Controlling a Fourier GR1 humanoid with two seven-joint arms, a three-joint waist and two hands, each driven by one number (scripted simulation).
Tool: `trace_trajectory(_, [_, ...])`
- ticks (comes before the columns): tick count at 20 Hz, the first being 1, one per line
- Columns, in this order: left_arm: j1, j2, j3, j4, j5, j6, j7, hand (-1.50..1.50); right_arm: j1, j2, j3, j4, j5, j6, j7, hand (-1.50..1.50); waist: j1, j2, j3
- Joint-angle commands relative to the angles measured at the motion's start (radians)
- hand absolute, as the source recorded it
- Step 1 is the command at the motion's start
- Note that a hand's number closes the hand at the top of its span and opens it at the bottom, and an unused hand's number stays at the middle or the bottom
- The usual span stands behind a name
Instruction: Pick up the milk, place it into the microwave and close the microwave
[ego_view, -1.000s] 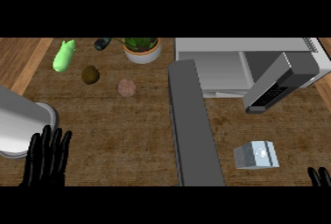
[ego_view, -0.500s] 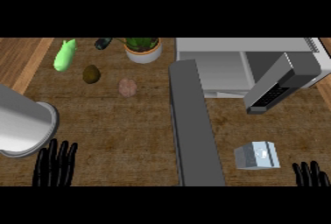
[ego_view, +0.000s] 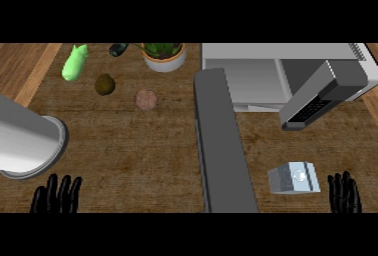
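One milk carton (ego_view: 294, 178), small and grey-white, lies on the wooden counter (ego_view: 140, 145), on the near side of the microwave (ego_view: 277, 75) and well apart from it. The microwave sits at the counter's far right with its door (ego_view: 323, 95) swung open toward the carton, the cavity showing pale grey inside. Right hand (ego_view: 344, 192) shows just right of the carton at the view's lower edge, fingers straight and slightly apart, pointing up, not touching the carton. A long dark grey bar (ego_view: 223, 145) runs from the microwave's left front corner down past the carton's left side. Left hand (ego_view: 57, 194) shows far left of the carton at the lower edge, fingers straight and spread, holding nothing. A large grey cylinder (ego_view: 26, 142) enters from the left edge just above that hand. Well left of the microwave: a potted plant (ego_view: 164, 54), a pinkish-brown lumpy item (ego_view: 147, 99), a dark olive oval item (ego_view: 105, 84), a light green elongated item (ego_view: 73, 63), and a small dark object (ego_view: 118, 49) beside the pot, too small to name.
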Motion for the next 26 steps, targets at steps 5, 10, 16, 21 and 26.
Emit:
trace_trajectory(5, [0.056,0.025,-0.016,-0.058,0.014,0.009,0.010,-1.50,-0.165,-0.019,-0.097,0.274,-0.020,-0.031,-0.102,-1.50,0.001,0.000,0.000])
trace_trajectory(10, [0.029,0.012,-0.010,0.073,0.015,-0.008,-0.094,-1.50,-0.223,-0.050,-0.150,0.517,-0.046,0.046,-0.298,-1.50,0.000,0.000,0.000])
trace_trajectory(16, [0.056,0.056,0.009,0.016,0.052,-0.021,-0.084,-1.50,-0.289,-0.072,-0.167,0.627,-0.030,0.048,-0.354,-1.50,0.000,0.000,0.000])
trace_trajectory(21, [0.074,0.055,-0.020,0.047,0.044,-0.023,-0.111,-1.50,-0.341,-0.036,-0.170,0.774,0.010,-0.009,-0.469,-1.50,0.002,0.000,0.000])
trace_trajectory(26, [0.059,0.026,-0.064,0.041,0.013,0.017,-0.116,-1.50,-0.370,-0.068,-0.160,0.809,0.029,0.021,-0.502,-1.50,-0.001,0.000,0.000])
